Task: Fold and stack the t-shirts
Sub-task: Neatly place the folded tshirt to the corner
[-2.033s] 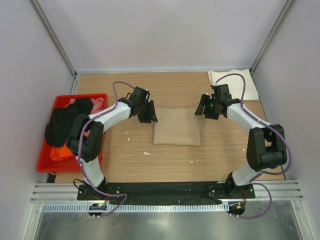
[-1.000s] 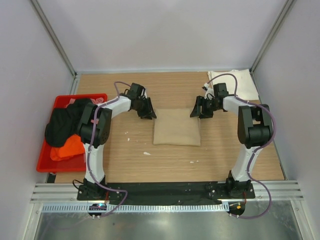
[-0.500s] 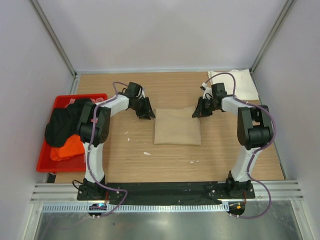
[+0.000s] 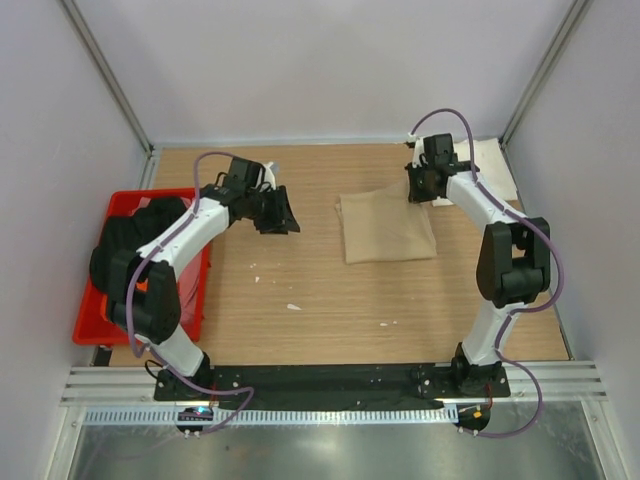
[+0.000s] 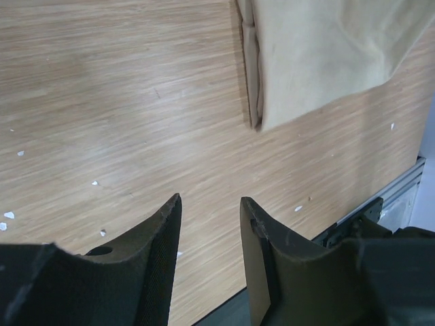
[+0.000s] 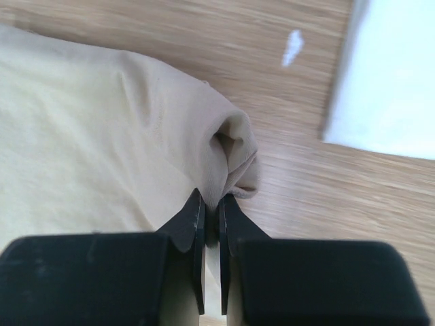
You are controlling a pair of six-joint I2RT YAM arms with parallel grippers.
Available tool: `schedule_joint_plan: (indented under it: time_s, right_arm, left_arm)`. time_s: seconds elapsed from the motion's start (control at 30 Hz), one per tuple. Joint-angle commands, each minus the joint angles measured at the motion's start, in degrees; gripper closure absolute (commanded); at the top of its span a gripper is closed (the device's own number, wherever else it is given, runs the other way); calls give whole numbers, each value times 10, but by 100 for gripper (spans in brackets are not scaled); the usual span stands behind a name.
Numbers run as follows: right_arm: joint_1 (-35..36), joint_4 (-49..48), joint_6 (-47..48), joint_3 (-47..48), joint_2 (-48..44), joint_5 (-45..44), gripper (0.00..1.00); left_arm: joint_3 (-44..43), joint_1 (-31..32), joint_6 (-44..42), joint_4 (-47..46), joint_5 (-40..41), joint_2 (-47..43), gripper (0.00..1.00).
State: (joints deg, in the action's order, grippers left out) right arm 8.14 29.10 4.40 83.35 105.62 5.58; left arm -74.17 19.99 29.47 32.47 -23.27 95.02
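Shifted right since before, the folded tan t-shirt point(image 4: 388, 228) lies right of centre. In the right wrist view we see the right gripper point(image 6: 212, 201) pinching its corner; the left gripper point(image 5: 211, 200) gapes, empty.

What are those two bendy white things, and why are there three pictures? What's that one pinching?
They are two robot arms bolted to a wooden table. One picture looks down from above; the other two come from little cameras on each wrist, so you see the fingers up close. The right gripper is pinching a corner of a folded tan t-shirt. The left gripper is open and holds nothing. A white t-shirt lies in the far right corner, and a red bin on the left holds a black t-shirt.
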Motion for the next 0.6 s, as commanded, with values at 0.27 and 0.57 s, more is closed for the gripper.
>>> schedule_joint_plan:
  time_s: [0.27,0.57]
  right_arm:
    - [-3,-73,110,62,1,-255,99]
    - [-30,-79,147,130,6,-280,99]
  left_arm:
    - [19,23,-16,2,-43,-38,58]
    - [17,23,-18,2,-47,-44,58]
